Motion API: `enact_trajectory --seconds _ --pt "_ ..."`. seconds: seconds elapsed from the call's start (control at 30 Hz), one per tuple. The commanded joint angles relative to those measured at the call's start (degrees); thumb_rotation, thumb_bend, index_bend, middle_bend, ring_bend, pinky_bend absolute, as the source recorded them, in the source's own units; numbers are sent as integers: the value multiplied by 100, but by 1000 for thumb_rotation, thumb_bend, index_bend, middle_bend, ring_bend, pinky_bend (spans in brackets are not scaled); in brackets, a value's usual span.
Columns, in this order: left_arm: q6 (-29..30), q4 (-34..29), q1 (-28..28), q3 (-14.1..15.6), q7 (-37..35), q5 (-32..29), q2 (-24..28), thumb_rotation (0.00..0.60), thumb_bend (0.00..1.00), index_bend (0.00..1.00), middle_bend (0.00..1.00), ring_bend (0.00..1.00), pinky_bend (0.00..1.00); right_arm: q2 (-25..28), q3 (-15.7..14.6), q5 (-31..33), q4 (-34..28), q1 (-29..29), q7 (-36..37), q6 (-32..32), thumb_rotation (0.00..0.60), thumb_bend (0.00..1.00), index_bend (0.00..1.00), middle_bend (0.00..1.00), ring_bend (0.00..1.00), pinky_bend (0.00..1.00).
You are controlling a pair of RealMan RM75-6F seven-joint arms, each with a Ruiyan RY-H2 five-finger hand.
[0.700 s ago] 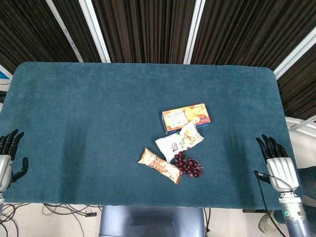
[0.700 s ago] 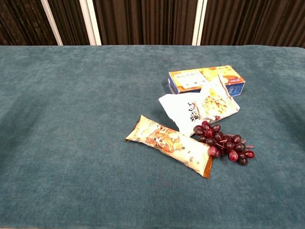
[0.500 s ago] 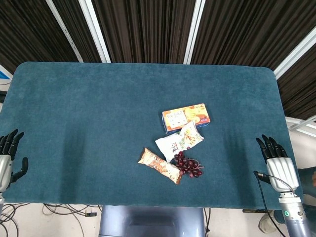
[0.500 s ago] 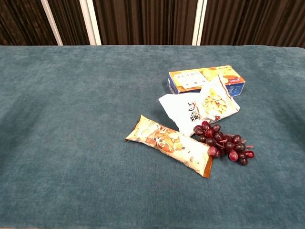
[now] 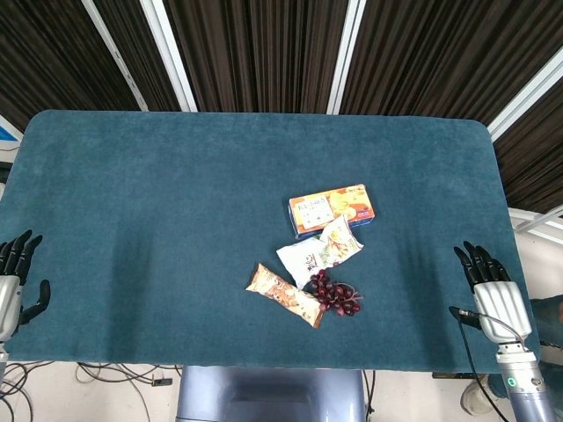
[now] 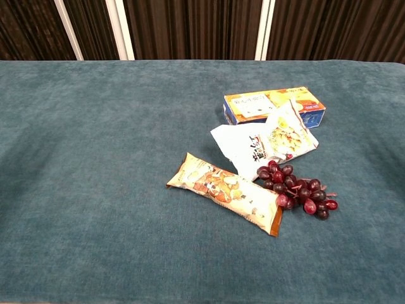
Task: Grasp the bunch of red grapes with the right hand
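While both arms sit at the near corners of the teal worktop (image 5: 158, 202), the bunch of red grapes (image 5: 336, 295) lies untouched near the middle of the near half, well apart from either robot hand. At the near right edge the right robot hand (image 5: 489, 283) rests with its dark fingers spread and pointing toward the far side, holding nothing. At the near left edge the left robot hand (image 5: 14, 280) is likewise spread, its thumb out to the right, holding nothing. Neither hand shows in the chest view. On its left end the bunch of grapes touches the right end of a long orange snack packet (image 6: 226, 198) that lies at a slant. Just beyond the grapes is a white snack bag (image 6: 263, 145), and beyond that an orange and blue box (image 6: 273, 106), with the bag's far edge overlapping the box
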Motion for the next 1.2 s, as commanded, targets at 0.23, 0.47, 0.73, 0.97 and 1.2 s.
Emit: enact_trajectory --seconds 0.23,0.47,0.73,0.97,1.2 --pt "-20 -36 2 9 -32 -11 -4 600 544 20 0 7 21 207 -182 -58 -318 73 496 -385 600 0 1 63 68 190" --pt "-50 -61 -21 51 102 54 -47 600 544 20 0 7 21 525 -438 -376 -880 369 1136 -967 600 0 0 64 70 191" --pt "-35 -74 1 15 -23 -21 2 600 544 20 0 7 21 573 -125 46 -1409 1114 1607 -2111 600 0 0 84 73 190" --pt "-91 -90 -9 9 -61 -73 34 600 544 20 0 7 21 262 186 783 -1704 1467 1256 -2643 600 0 4 102 90 190" --pt "-114 -113 -7 3 -82 -110 51 600 544 20 0 7 21 -156 315 1404 -1952 1637 617 -2805 600 0 40 150 146 190"
